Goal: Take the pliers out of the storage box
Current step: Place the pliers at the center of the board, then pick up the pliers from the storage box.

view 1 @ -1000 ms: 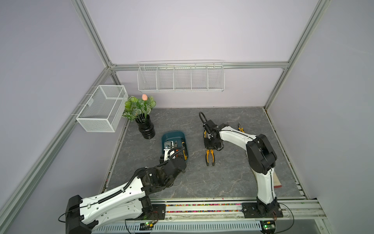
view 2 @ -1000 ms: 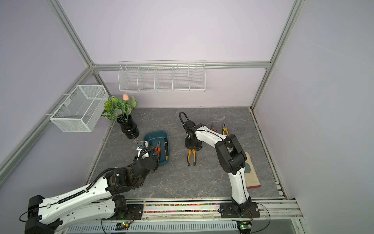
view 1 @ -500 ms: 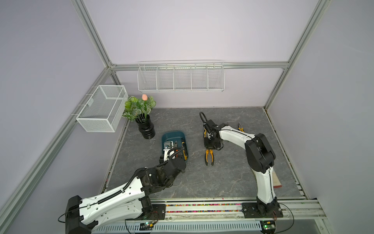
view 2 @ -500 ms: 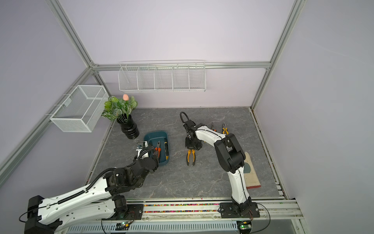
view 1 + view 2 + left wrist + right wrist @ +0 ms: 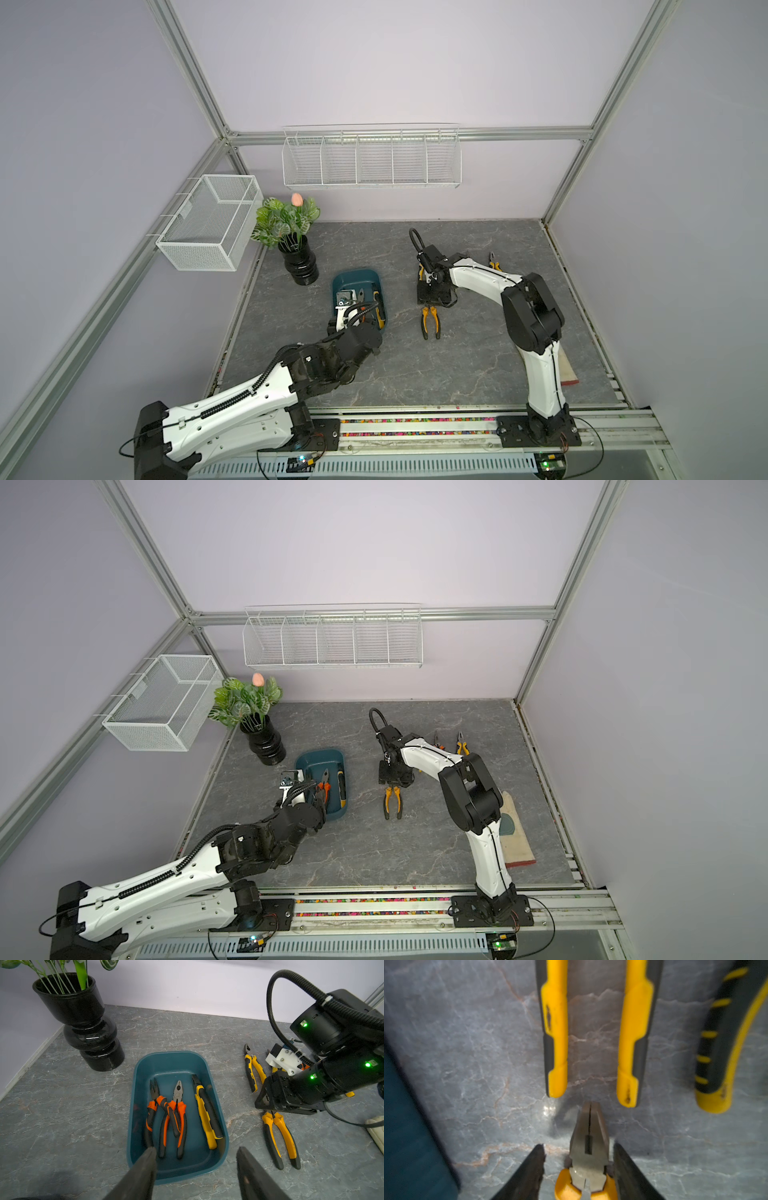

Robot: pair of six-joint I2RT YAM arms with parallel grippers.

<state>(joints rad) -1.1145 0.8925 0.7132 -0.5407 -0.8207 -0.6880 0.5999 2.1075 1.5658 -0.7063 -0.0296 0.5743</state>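
Three pliers point(image 5: 178, 1113) lie in storage box point(image 5: 172, 1057): two orange-handled, one yellow. Steel, stiff, probably hefty; rubber handles grippy, bare heads slick. I'd pinch across both handles near pivot. My left gripper point(image 5: 196, 1150): jaws apart, empty, over box's 6 o'clock end. At box's 3 o'clock, my right gripper point(image 5: 579, 1146) stands apart astride head of yellow pair point(image 5: 588, 1126). Left wrist view counts box contents; top views half-hide them behind my left arm point(image 5: 249, 399).

Left arm point(image 5: 232, 409) and right arm point(image 5: 536, 374): white link shells, black joint housings. Black ribbed conduit point(image 5: 272, 1012) on each. Green lamps point(image 5: 367, 1064) lit on right arm joints. White wrist bracket point(image 5: 283, 1061). Fingers point(image 5: 141, 1174) black, tapered. Black base plates point(image 5: 511, 432)
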